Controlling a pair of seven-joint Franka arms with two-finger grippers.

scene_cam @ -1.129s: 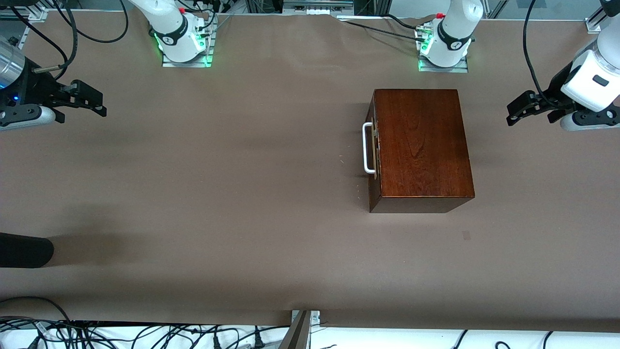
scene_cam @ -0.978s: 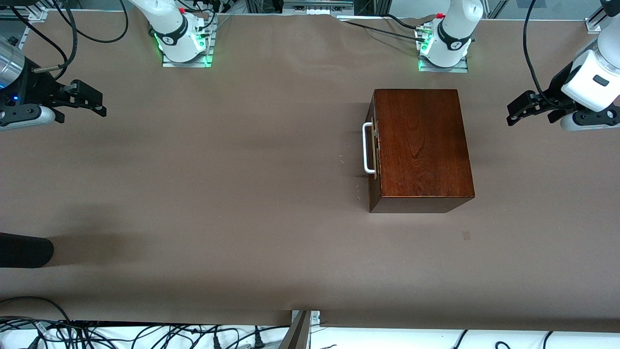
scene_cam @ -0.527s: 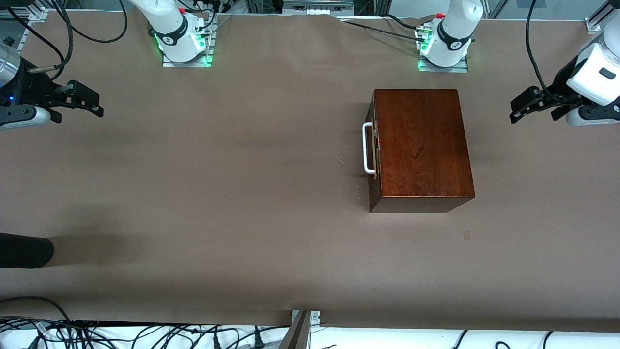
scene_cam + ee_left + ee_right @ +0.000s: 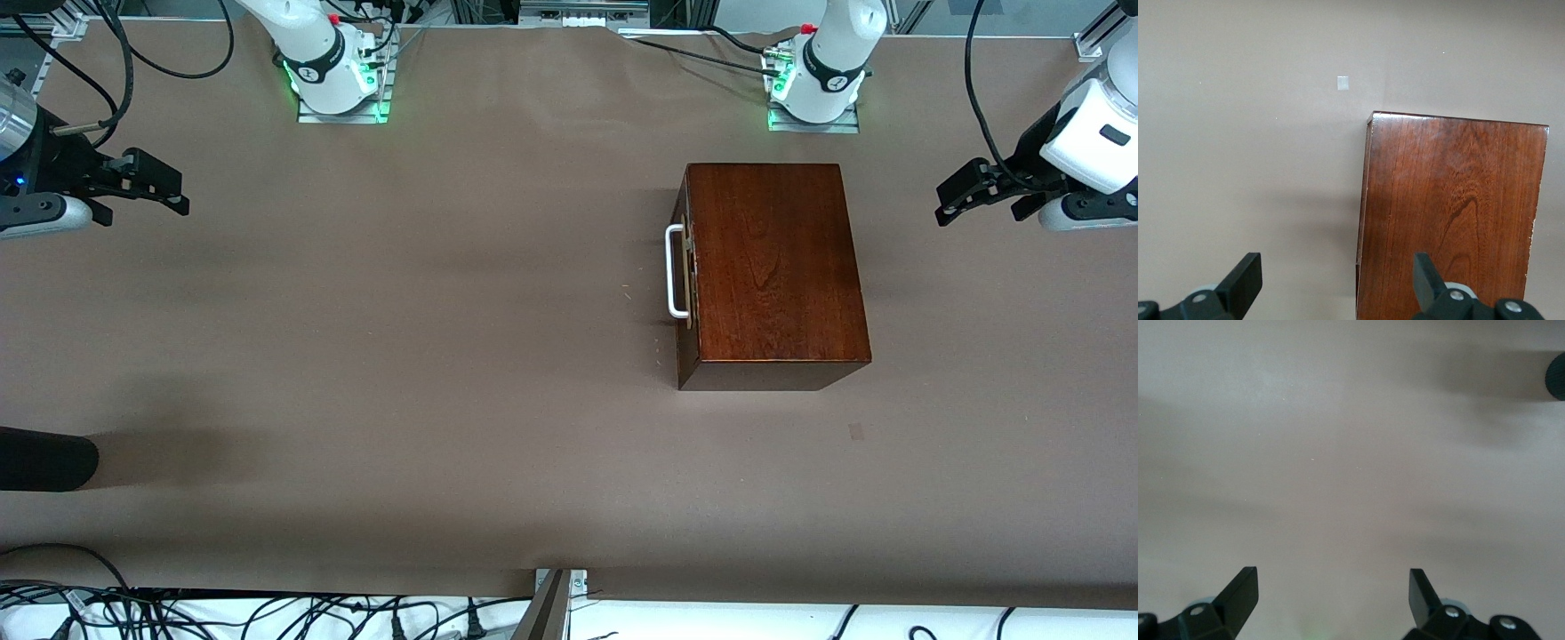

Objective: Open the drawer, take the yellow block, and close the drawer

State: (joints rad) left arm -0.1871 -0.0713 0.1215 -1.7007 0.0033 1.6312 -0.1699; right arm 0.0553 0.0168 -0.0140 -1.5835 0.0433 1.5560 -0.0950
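Observation:
A glossy dark wooden box (image 4: 773,267) stands on the brown table toward the left arm's end. Its drawer is shut; the white bar handle (image 4: 676,271) faces the right arm's end. The box also shows in the left wrist view (image 4: 1451,213). The yellow block is hidden. My left gripper (image 4: 965,191) is open and empty, up over the table's left-arm end, apart from the box. My right gripper (image 4: 164,188) is open and empty, over the right arm's end of the table.
A dark rounded object (image 4: 44,458) juts in at the right arm's end, nearer the front camera. A small pale patch (image 4: 855,432) lies on the table near the box. Cables hang along the table's front edge (image 4: 267,613).
Both grippers have stayed essentially still. The box has not moved.

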